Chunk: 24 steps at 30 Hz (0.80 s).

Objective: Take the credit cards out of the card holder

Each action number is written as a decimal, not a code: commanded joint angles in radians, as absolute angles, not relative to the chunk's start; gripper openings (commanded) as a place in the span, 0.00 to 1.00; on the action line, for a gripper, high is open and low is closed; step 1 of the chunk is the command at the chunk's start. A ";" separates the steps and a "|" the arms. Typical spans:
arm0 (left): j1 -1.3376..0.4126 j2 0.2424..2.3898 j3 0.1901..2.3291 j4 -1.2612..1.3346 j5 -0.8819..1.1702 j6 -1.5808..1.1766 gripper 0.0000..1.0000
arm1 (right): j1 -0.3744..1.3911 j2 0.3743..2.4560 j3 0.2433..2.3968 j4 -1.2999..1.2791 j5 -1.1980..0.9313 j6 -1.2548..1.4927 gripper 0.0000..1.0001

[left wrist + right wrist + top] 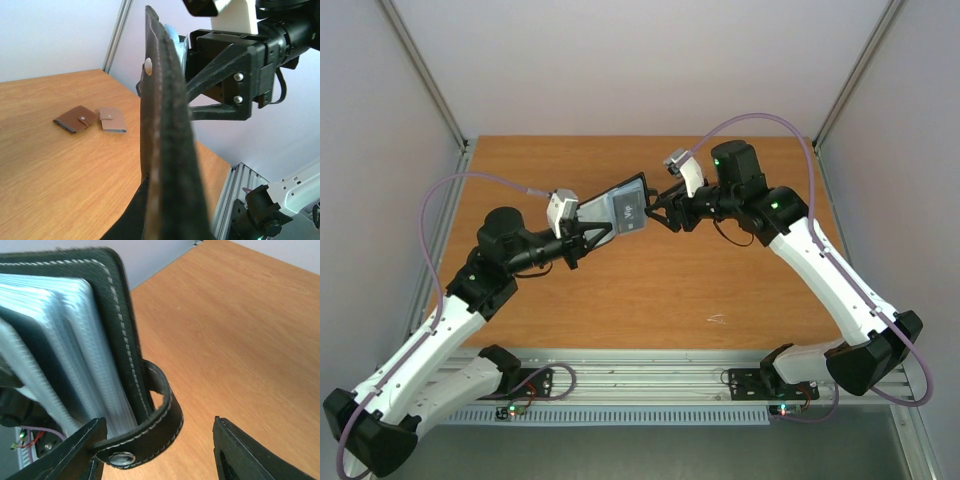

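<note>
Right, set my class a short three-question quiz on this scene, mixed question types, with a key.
1. True or false: the black stitched folding card holder lies flat on the wooden table.
2. Which gripper stands open? A) left gripper B) right gripper
3. Fill in: the small snap wallet beside the dark brown snap wallet is coloured ____.
Key: 1 false, the left gripper holds it up off the table; 2 B; 3 tan-pink.

Both arms [420, 350]: white links, black joints, green LEDs [773, 205]; lilac cables [470, 182] off white wrist cams [562, 208]; R gripper [658, 207] black, silver screws [239, 76].
</note>
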<state>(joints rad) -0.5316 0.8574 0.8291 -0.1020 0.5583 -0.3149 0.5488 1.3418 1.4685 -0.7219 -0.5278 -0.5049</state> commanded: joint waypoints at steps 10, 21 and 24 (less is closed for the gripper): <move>-0.535 0.851 0.823 0.043 0.586 -0.335 0.00 | 0.585 1.346 1.525 -0.733 -0.506 -0.532 0.63; -0.535 0.874 0.831 0.024 0.542 -0.359 0.00 | 0.580 1.298 1.539 -0.846 -0.579 -0.603 0.69; -0.535 0.877 0.831 0.029 0.542 -0.362 0.00 | 0.577 1.286 1.550 -0.894 -0.546 -0.629 0.71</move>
